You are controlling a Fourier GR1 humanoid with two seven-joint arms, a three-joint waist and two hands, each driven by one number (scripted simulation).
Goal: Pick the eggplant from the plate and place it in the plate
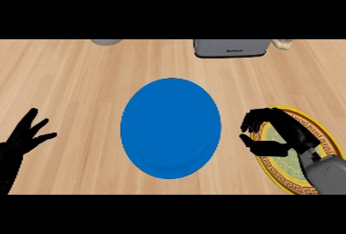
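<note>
Blue plate (171, 128): smooth, glossy oval, mid-worktop (74, 77) of pale wood grain.
Patterned plate (304, 125): gold-rimmed, right edge.
Right hand (270, 135): fingers curled above it; contents hidden.
Left hand (24, 137): fingers spread, left edge.

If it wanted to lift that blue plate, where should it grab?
Probably the rim on the right, nearest the right hand, pinched from the side: the blue plate lies flat and shallow, so only its edge offers a hold.

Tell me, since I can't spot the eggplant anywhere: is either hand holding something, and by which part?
It cannot be told. The right hand is curled over the yellow-rimmed plate, hiding whatever it may hold. The left hand is open, holding nothing.
</note>
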